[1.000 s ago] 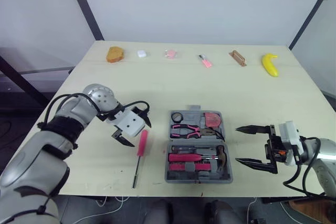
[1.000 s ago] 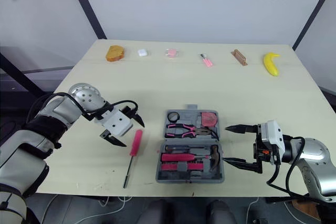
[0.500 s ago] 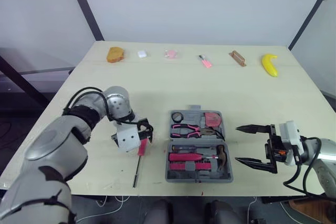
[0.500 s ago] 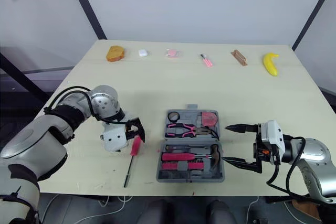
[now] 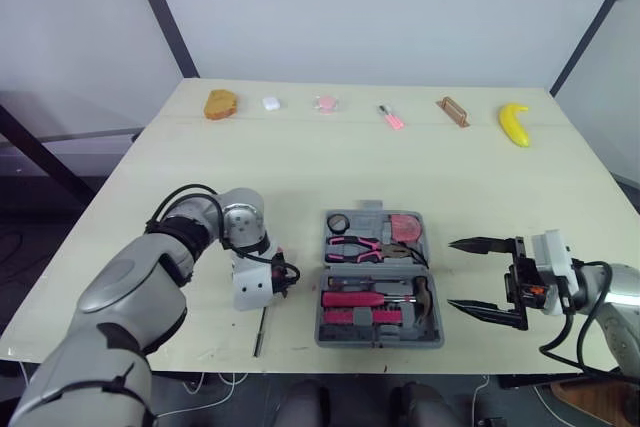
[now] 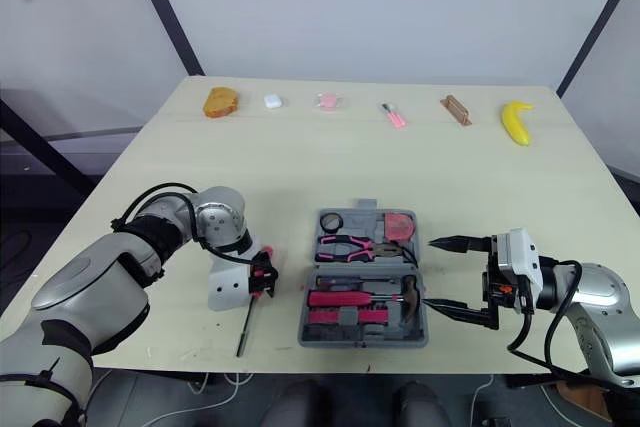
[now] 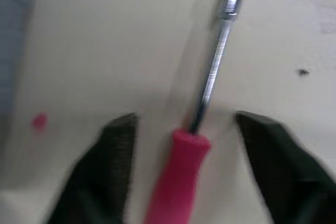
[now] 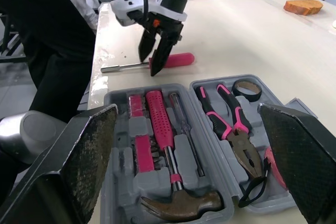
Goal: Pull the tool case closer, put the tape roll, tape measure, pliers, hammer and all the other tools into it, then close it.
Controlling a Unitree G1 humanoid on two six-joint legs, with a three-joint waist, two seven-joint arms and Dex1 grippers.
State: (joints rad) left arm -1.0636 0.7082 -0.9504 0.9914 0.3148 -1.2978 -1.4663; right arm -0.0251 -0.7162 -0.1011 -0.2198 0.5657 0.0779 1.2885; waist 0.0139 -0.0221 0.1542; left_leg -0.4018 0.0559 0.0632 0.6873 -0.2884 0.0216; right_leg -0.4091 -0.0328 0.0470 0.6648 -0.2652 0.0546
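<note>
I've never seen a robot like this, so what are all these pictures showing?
It's a robot with two arms, each ending in a black two-fingered hand. Two pictures come from cameras on its head, looking down at a table. The other two come from cameras on its wrists, looking along the fingers. On the table lies an open grey tool case with a hammer and pliers inside. The left hand is open, its fingers on either side of a pink screwdriver lying beside the case; it isn't squeezing it yet. The right hand is open too, on the case's other side, holding nothing. A banana lies at the table's far edge.
</note>
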